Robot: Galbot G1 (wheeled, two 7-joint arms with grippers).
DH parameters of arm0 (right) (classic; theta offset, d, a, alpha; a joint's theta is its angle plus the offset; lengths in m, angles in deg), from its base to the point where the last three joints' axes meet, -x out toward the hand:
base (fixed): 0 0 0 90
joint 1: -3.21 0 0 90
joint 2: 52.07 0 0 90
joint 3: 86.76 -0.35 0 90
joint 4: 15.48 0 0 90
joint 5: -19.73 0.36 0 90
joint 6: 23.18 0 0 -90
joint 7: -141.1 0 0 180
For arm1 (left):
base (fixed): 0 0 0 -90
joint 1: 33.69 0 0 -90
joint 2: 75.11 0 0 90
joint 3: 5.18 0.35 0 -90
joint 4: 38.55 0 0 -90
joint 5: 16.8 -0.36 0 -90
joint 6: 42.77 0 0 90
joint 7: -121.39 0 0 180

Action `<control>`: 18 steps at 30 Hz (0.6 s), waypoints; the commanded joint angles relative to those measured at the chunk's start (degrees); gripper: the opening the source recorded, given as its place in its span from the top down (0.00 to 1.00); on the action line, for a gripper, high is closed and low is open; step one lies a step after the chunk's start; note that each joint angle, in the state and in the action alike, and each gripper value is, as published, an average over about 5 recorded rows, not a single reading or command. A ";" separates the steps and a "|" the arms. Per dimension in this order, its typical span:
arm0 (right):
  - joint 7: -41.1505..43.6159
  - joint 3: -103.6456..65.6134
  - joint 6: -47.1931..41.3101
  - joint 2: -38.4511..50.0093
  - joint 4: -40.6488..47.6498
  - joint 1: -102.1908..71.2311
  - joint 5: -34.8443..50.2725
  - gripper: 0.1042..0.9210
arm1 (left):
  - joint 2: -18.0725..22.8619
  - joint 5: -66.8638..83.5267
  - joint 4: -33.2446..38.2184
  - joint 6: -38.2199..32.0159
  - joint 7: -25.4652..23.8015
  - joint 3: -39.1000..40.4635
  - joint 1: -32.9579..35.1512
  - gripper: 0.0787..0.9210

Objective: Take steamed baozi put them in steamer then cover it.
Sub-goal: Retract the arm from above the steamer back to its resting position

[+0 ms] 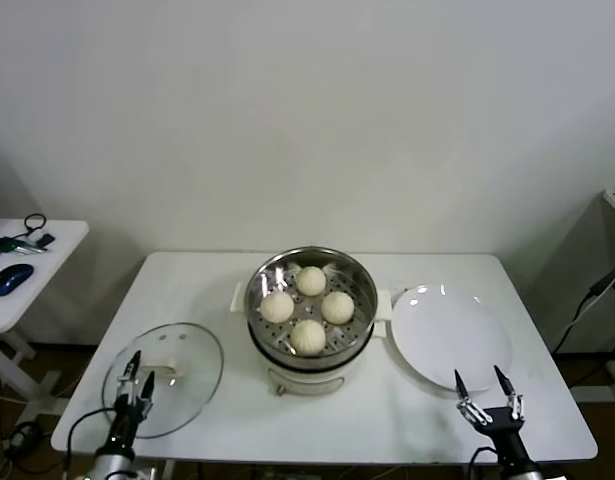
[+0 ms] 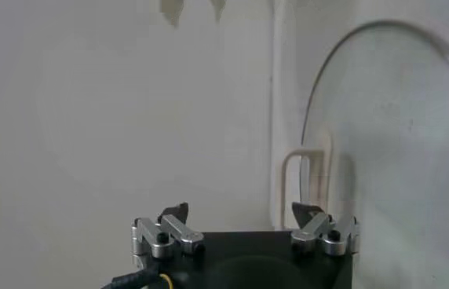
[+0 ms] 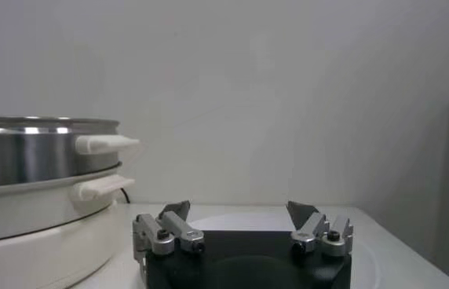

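Head view: left gripper [image 1: 135, 373] sits at the near-left tabletop edge, fingers [image 1: 147, 387] spread open, empty, hovering over the near part of the cover [image 1: 164, 378]. Right gripper [image 1: 490, 390] is at the near-right edge, fingers also spread open and empty, just at the near rim of the white plate [image 1: 449, 335].

Cover lies flat on the white tabletop [image 1: 387, 415], left of the steamer [image 1: 310, 312], cream handle facing up; it is off the pot. Steamer stands mid-tabletop, open. All four steamed baozi [image 1: 308, 308] rest on its perforated tray: one far, one left, one right, one near, close together in a diamond. Plate lies right of the steamer, near its side handle; can't tell if they touch.

Left wrist view: left gripper [image 2: 245, 212] open, nothing between the fingers; cover [image 2: 389, 157] with its handle loop lies beyond them.

Right wrist view: right gripper [image 3: 239, 209] open, nothing held; steamer [image 3: 40, 188] wall and side handles stand off to one side, plate [image 3: 366, 259] rim shows under the gripper.

Far left: small side table [image 1: 32, 280] with a blue mouse [image 1: 10, 278].
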 commanded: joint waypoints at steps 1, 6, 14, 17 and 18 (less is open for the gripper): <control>0.06 -0.76 0.09 -0.25 -1.25 -0.85 -0.02 0.12 | -0.87 -0.65 -8.31 2.91 -1.05 0.58 -7.92 0.12; 0.15 -1.01 -0.03 -0.24 -2.04 -1.01 -0.12 0.12 | -1.06 -1.31 -10.99 2.85 -0.74 0.52 -9.07 0.13; 0.25 -0.95 -0.33 -0.37 -2.19 -0.40 -0.34 0.12 | -0.82 -2.35 -12.33 2.30 0.22 0.41 -9.40 0.38; 0.25 -0.97 -0.58 -0.33 -2.15 -0.01 -0.38 0.12 | -0.61 -2.36 -12.07 2.12 0.27 0.42 -9.39 0.48; 0.25 -0.97 -0.68 -0.32 -2.12 0.13 -0.41 0.12 | -0.54 -2.34 -11.95 2.02 0.29 0.42 -9.41 0.51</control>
